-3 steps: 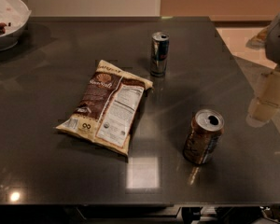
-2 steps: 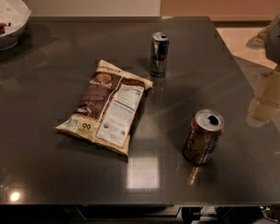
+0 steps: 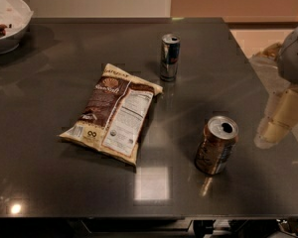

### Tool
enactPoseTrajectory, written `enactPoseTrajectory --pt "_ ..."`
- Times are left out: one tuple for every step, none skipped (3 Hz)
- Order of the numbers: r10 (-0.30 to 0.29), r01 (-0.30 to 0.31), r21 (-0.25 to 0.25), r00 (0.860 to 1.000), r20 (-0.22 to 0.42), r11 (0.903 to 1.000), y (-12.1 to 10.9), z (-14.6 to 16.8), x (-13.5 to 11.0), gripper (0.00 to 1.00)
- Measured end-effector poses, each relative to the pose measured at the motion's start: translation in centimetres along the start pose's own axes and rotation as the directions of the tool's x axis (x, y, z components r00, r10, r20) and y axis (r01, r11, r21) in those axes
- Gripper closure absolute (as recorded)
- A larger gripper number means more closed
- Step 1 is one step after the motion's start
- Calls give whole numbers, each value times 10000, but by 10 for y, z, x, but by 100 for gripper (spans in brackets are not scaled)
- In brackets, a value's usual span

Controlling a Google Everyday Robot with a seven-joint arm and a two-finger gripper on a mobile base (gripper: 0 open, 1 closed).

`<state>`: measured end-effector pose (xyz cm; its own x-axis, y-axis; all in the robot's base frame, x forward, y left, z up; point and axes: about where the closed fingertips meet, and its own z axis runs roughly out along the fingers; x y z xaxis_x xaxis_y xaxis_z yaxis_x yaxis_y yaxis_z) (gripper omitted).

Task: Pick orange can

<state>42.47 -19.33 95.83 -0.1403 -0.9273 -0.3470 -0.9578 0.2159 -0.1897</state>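
Observation:
The orange can (image 3: 216,145) stands upright on the dark table (image 3: 44,182) at the front right. It has an orange-brown body with dark markings and a silver top with an open pull-tab hole. My gripper (image 3: 275,125) shows as a cream-coloured shape at the right edge of the camera view. It hangs over the table's right edge, to the right of the orange can and apart from it. The grey arm (image 3: 295,58) rises above it.
A slim silver-and-blue can (image 3: 169,57) stands at the back middle. A brown-and-cream snack bag (image 3: 113,112) lies flat left of centre. A white bowl (image 3: 5,21) with some food sits at the back left corner. Beyond the table's right edge is light floor.

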Motion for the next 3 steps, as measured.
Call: enactPoseTrajectory --pt "-345 394 -506 9949 944 9979 17 15 -10 0" --pt "-607 751 -929 9870 1490 9928 30 30 -18 0" --pt "-756 982 -1181 9803 1826 9881 37 39 -23 0"
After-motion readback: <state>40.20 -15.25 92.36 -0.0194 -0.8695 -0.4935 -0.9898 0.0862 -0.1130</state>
